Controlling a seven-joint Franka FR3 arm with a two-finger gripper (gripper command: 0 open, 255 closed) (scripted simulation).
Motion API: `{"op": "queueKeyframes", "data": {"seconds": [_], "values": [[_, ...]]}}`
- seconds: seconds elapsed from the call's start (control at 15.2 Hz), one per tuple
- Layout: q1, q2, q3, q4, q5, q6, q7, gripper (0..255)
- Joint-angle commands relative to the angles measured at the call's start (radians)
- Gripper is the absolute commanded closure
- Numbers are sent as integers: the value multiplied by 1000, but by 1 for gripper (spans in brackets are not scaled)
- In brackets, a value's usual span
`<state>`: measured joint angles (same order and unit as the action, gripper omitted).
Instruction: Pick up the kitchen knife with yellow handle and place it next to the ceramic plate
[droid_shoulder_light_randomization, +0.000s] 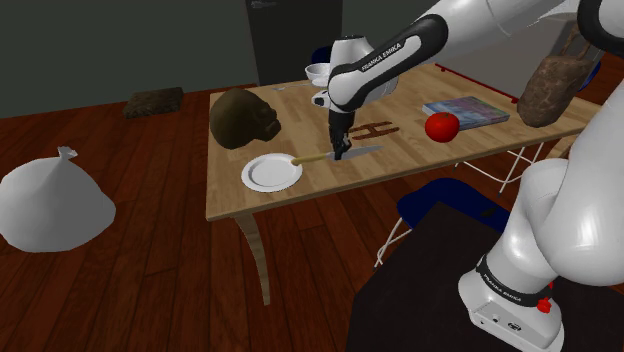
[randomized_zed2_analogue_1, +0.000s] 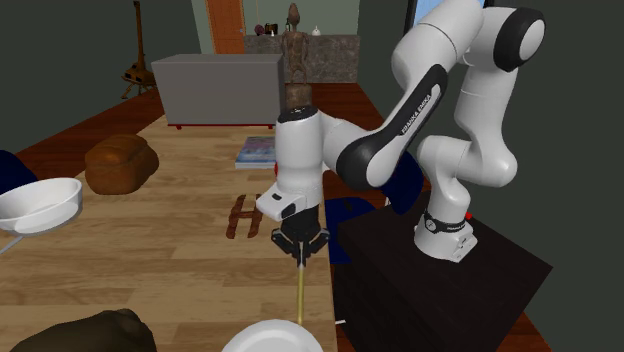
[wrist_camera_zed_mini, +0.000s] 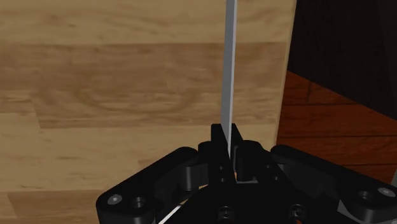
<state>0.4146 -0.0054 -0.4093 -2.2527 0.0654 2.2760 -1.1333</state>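
Near the wooden table (droid_shoulder_light_randomization: 322, 182) edge, the black gripper (wrist_camera_zed_mini: 227, 137) clamps the yellow-handled knife (wrist_camera_zed_mini: 229, 63) by its blade, handle beside the round white plate (droid_shoulder_light_randomization: 271, 172).

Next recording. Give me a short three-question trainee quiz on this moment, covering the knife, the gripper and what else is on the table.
1. True or false: the gripper is shut on the knife, clasping it by the blade.
2. In the shoulder view, which thing lies closest to the knife's yellow handle end? A. red apple B. white plate C. book
3. Fill in: the flat brown piece on the table beyond the gripper is shaped like the letter ___.

Key: 1 true; 2 B; 3 H.
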Motion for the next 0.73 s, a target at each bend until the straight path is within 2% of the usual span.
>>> {"op": "queueKeyframes", "data": {"seconds": [0.0, 0.13, 0.66], "values": [[0, 15, -1, -12, 10, 26, -9, 255], [-1, 37, 0, -24, 24, 58, -20, 255], [-1, 37, 0, -24, 24, 58, -20, 255]]}}
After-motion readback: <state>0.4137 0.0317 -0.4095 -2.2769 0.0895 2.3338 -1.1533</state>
